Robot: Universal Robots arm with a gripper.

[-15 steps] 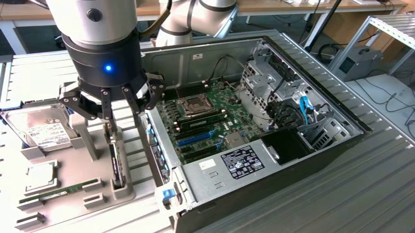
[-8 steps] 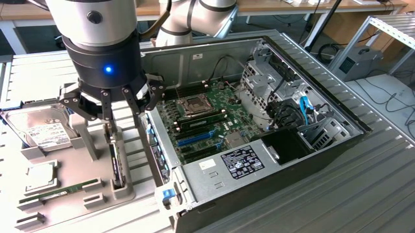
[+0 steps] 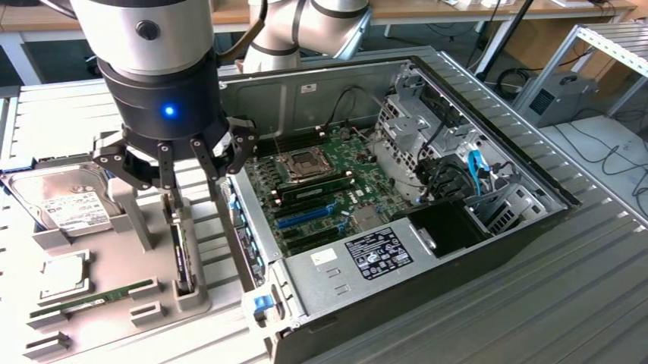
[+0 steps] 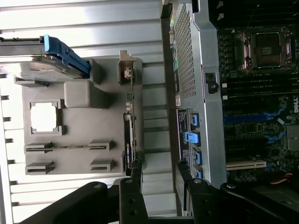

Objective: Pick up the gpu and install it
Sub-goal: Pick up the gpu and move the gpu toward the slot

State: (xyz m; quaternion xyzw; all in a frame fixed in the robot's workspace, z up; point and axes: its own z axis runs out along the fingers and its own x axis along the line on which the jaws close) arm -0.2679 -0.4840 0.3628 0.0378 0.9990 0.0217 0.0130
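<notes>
1. Above the holder on your worktop, the gripper hangs with its jaws part open, holding nothing.
2. Your gpu stands on edge in the holder's slot, just below the gripper.
3. Check the wrist view: one finger lines up with the card's end, and the other sits toward the case.
4. Beside the holder, the case lies open, with the motherboard exposed.
5. Your hard drive and memory stick rest in the same holder.
</notes>
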